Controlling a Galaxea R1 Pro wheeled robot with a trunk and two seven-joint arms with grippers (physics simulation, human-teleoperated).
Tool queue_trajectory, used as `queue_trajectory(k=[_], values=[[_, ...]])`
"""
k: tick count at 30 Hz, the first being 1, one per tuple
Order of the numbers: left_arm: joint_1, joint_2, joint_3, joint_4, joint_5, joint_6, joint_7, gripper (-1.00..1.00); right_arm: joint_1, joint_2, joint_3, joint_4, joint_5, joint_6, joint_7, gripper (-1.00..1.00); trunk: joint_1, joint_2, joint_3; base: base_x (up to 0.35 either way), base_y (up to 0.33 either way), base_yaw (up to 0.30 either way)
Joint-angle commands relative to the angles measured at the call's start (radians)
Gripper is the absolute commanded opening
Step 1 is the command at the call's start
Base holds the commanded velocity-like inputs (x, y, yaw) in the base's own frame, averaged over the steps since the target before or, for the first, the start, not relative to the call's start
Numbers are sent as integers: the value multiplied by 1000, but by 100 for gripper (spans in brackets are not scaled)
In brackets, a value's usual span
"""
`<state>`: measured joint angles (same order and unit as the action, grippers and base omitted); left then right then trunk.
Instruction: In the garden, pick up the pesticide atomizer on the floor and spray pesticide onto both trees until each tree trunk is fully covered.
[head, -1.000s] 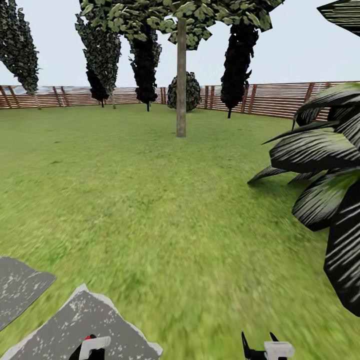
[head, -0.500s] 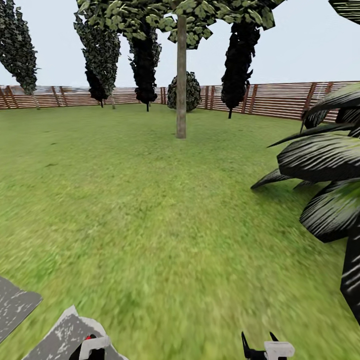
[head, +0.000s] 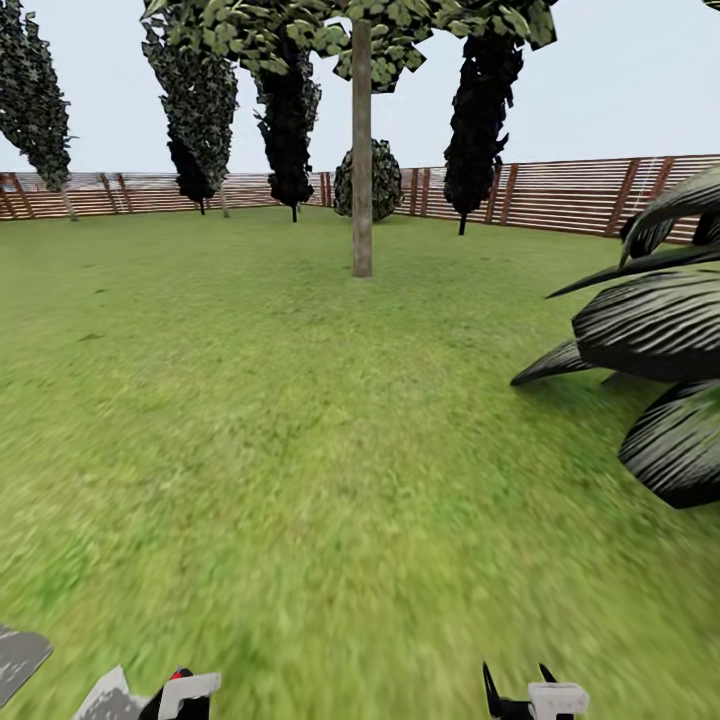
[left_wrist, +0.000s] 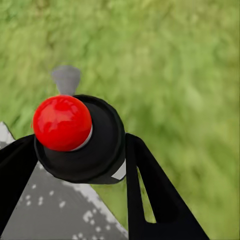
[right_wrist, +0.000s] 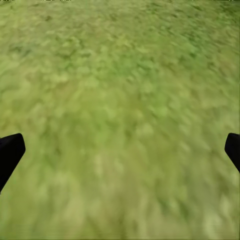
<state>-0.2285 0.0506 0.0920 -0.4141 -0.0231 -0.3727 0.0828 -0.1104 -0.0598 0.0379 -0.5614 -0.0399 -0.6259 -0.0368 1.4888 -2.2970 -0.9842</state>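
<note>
Facing open lawn (head: 300, 420) ringed by a slat fence (head: 560, 195); one tree trunk (head: 362, 160) stands mid-lawn ahead, dark fronds (head: 650, 330) at the right edge. Left gripper (left_wrist: 75, 165) is clamped on the atomizer (left_wrist: 80, 137), red knob up, probably over grey paving (left_wrist: 55, 210). Right gripper (right_wrist: 120, 150) is spread wide, empty above grass.

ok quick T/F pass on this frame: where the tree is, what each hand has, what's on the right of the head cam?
1. A bare-trunked tree stands ahead on the lawn. True.
2. The left hand is empty. False: it is shut on the atomizer, which has a red knob.
3. The right hand is open over grass. True.
4. The trunk touches the fence. False: it stands well in front of it.
5. Dark striped fronds are at the right. True.
</note>
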Motion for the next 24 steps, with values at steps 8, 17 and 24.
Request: queue_trajectory(k=[8, 17, 24], values=[[0, 0, 0, 0, 0, 0, 0, -100, 1, 0, 0, 0, 0, 0, 0, 100, 0, 0, 0, 338, 0, 0], [0, 0, 0, 0, 0, 0, 0, -100, 0, 0, 0, 0, 0, 0, 0, 100, 0, 0, 0, 338, 0, 0], [0, 0, 0, 0, 0, 0, 0, -100, 0, 0, 0, 0, 0, 0, 0, 100, 0, 0, 0, 338, 0, 0]])
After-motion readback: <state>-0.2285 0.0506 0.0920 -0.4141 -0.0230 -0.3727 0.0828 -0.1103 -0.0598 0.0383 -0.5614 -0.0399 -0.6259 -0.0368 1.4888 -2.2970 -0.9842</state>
